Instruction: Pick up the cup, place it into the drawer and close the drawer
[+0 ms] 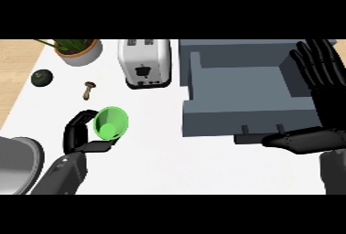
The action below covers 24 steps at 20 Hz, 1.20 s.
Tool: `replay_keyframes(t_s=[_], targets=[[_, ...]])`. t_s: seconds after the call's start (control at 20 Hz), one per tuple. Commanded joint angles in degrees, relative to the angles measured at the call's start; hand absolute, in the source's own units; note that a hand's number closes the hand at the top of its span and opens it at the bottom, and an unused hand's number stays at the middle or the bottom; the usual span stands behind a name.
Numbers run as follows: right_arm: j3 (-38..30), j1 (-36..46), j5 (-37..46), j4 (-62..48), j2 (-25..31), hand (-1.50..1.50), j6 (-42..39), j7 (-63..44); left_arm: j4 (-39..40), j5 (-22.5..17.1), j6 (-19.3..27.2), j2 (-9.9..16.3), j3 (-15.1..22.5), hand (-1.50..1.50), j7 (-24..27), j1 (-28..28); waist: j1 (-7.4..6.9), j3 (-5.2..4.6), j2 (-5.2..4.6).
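A green cup [110, 123] lies tilted with its mouth toward me, at the left of the white counter. My left hand [82, 135] is curled round it, fingers on its left side and thumb beneath. The grey drawer [202, 116] stands pulled out at the right, its inside bare and its handle [260, 131] at the front. My right hand [319, 91] is open with fingers straight up, at the drawer's right side, its thumb lying by the front right corner.
A white toaster [144, 62] stands behind the cup, left of the drawer. A potted plant [78, 49], a dark avocado [42, 77] and a small mushroom [89, 90] lie at the back left. A grey rounded object [16, 164] sits at the lower left.
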State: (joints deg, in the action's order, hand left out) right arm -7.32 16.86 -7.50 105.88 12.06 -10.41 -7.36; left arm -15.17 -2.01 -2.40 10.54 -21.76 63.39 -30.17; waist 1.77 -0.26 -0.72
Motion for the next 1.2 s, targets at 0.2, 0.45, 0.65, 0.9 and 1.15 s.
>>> replay_keyframes(t_s=[0.2, 0.45, 0.65, 0.9, 1.15], targets=[[-1.14, -0.11, -1.24, 1.97, 1.57, -1.5, -0.72, -2.23, -4.86, -1.03, -9.64, -1.86, 1.29, 1.5, 5.11, -3.08, -0.83, 0.15, 0.57], [-1.72, 1.37, 0.68, -1.97, 1.14, -1.5, 0.49, -0.09, -11.48, -0.03, -6.17, -6.85, 5.34, 1.5, -2.92, -8.97, -2.04, 0.28, 0.87], [-0.63, -3.62, 1.1, -0.41, 0.27, -1.5, -0.92, 2.37, -18.83, -0.41, -4.0, -7.39, 7.33, 1.5, -12.22, -13.35, -2.09, 0.32, 1.09], [-1.75, -4.0, 1.22, -0.78, 0.59, -1.5, -0.74, 3.12, -26.81, -1.37, -1.84, -9.95, 10.01, 1.5, -26.08, -20.01, -2.17, 0.33, 1.15], [-4.32, 0.35, -0.84, -3.24, 2.7, -1.5, -1.31, 1.64, -32.36, -3.21, 5.71, -10.49, 15.51, 1.5, -36.56, -25.35, -1.86, 0.3, 0.93]])
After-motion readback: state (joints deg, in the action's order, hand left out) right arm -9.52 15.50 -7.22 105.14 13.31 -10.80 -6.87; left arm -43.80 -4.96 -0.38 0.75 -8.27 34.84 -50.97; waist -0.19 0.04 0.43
